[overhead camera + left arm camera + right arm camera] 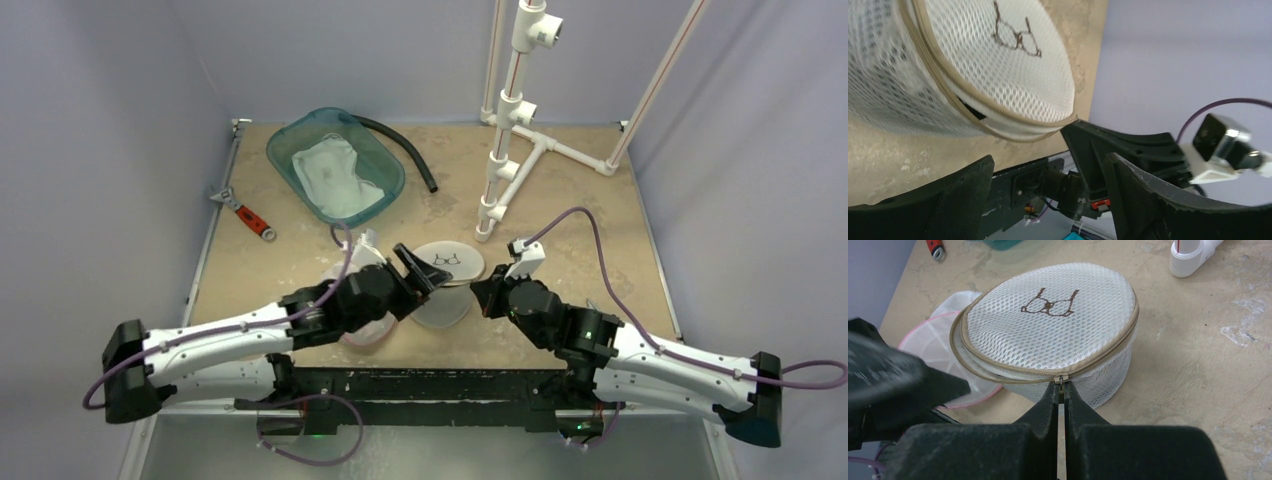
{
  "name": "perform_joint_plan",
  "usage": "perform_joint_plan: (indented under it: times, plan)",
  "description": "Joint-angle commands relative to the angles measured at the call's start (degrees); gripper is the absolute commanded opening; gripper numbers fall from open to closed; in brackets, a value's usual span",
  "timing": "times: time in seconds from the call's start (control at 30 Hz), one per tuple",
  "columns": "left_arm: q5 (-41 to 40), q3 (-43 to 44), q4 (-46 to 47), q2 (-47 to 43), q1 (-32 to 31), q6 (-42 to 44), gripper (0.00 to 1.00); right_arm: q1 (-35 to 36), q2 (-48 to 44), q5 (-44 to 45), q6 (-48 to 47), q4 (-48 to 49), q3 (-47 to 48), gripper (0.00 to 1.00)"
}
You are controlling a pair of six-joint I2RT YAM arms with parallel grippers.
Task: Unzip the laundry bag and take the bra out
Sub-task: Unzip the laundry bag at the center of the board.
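Arms: 2, left arm (230, 340) and right arm (660, 355).
Grippers: 2, one per arm, left gripper (428, 272) and right gripper (478, 290).
Mesh bags: 2, tan-trim bag (455, 260) w/ 1 bra logo (1050, 303), and pink-trim bag (940, 352).
Zip pulls visible: 1, zip pull (1060, 379).
Tubs: 1, teal tub (283, 165).
Cloths: 1, white cloth (335, 175), in tub.
Hoses: 1, blk hose (410, 150).
Wrenches: 1, red-handled wrench (245, 212).
Pipe frames: 1, white pipe frame (505, 150).
Tables: 1, table (580, 220).

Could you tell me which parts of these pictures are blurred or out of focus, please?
Right wrist: laundry bag sharp, the dark left arm at the left edge smeared. Left wrist: the bag's mesh soft at far left. Top external: sharp, evenly lit.
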Motion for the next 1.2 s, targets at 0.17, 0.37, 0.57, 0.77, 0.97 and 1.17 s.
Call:
perform_joint_plan:
  times: [0.17,0.37,0.57,0.77,0.97,1.17]
  plan:
    - [-20.7,3.0,4.0,4.9,-8.6,-10.6,0.79,-0.2,-1.5,1.8,-0.4,0.9,-0.6,0.00]
    - [-20.0,6.6,2.3,10.2,-8.5,-9.9,0.79,-0.1,-1.7,1.9,-0.7,1.5,-0.9,0.00]
    - [-18.2,6.5,5.3,13.8,-8.2,-9.2,0.76,-0.2,-2.2,1.2,-1.1,1.8,-1.2,0.00]
    - [-14.9,8.4,5.6,17.0,-7.2,-7.7,0.71,-0.2,-2.6,0.7,-1.2,1.7,-1.1,0.00]
    - [-10.6,7.4,7.3,17.5,-5.9,-8.3,0.69,-0.2,-3.0,0.5,-1.3,1.7,-1.0,0.00]
    - [-8.7,7.6,7.3,15.5,-6.0,-8.3,0.74,-0.1,-2.8,0.4,-1.4,1.9,-1.1,0.00]
